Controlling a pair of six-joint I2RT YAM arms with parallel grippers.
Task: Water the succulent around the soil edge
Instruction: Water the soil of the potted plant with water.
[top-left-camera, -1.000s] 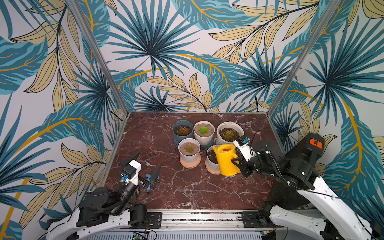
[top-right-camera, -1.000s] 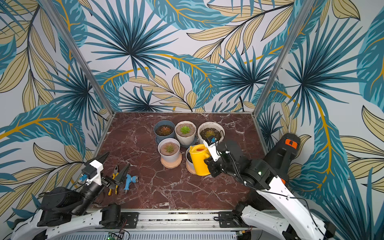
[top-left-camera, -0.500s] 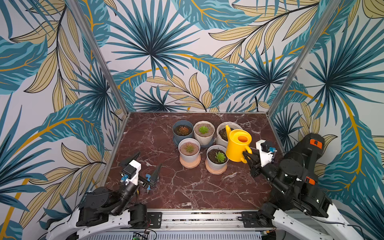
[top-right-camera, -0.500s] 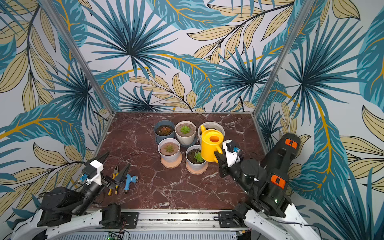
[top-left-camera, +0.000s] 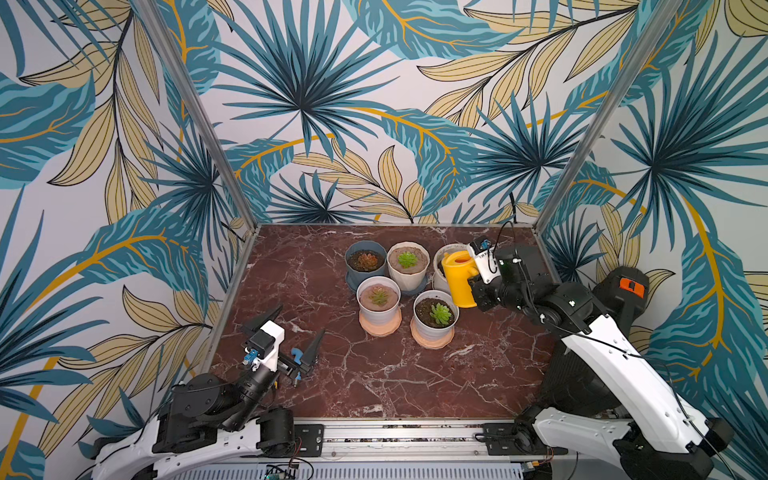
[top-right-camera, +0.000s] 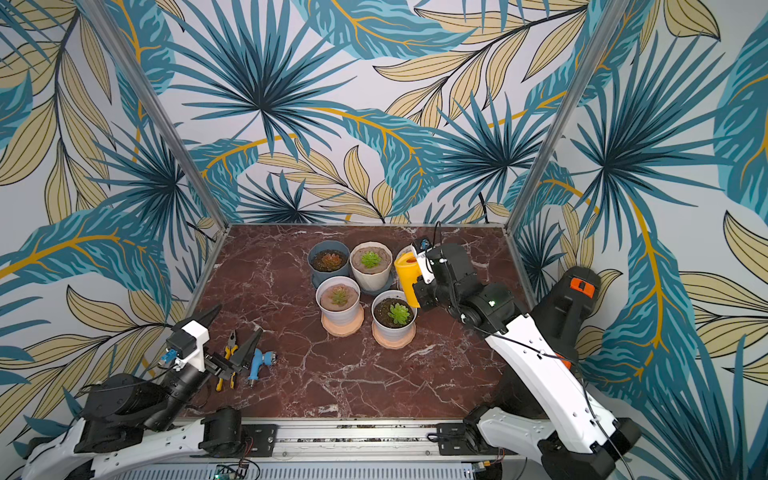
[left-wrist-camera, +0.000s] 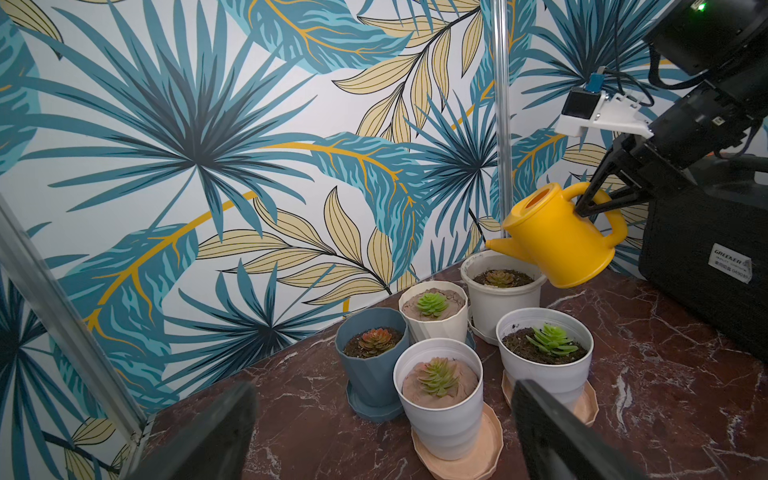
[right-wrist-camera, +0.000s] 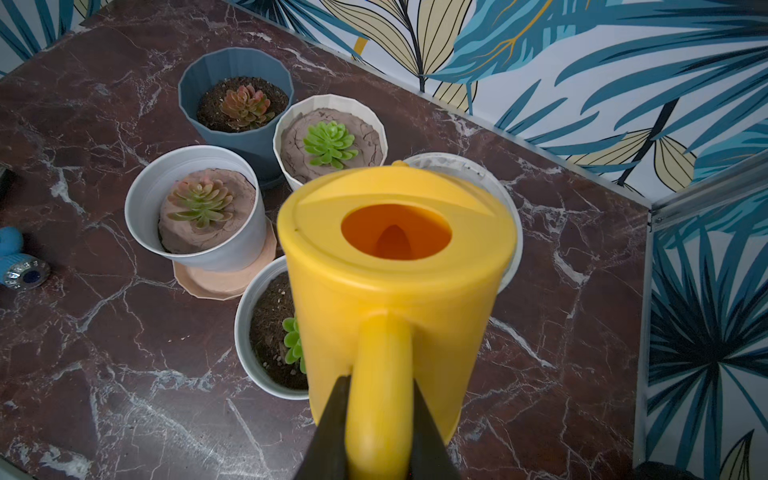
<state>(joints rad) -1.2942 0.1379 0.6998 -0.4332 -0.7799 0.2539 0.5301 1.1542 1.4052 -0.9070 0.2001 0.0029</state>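
My right gripper (right-wrist-camera: 379, 380) is shut on the handle of a yellow watering can (top-left-camera: 457, 278) (left-wrist-camera: 557, 241), held off the table. The can tips forward, its spout over the rim of the back right white pot (left-wrist-camera: 503, 295). That pot holds a brownish-green succulent (left-wrist-camera: 500, 277), which the can hides in both top views. No water shows. A white pot with a green succulent (top-left-camera: 436, 313) stands just in front of the can. My left gripper (top-left-camera: 291, 328) is open and empty, low at the table's front left.
A blue pot (top-left-camera: 365, 259), a cream pot (top-left-camera: 408, 259) and a white pot on a saucer (top-left-camera: 378, 297) stand left of the can. Pliers (top-right-camera: 228, 357) and a blue tool (top-right-camera: 257, 361) lie by the left gripper. Patterned walls close the back and sides.
The right arm carried the can from above the front right pot, held it upright further right, then tipped it over the back right pot. The left arm has not moved.
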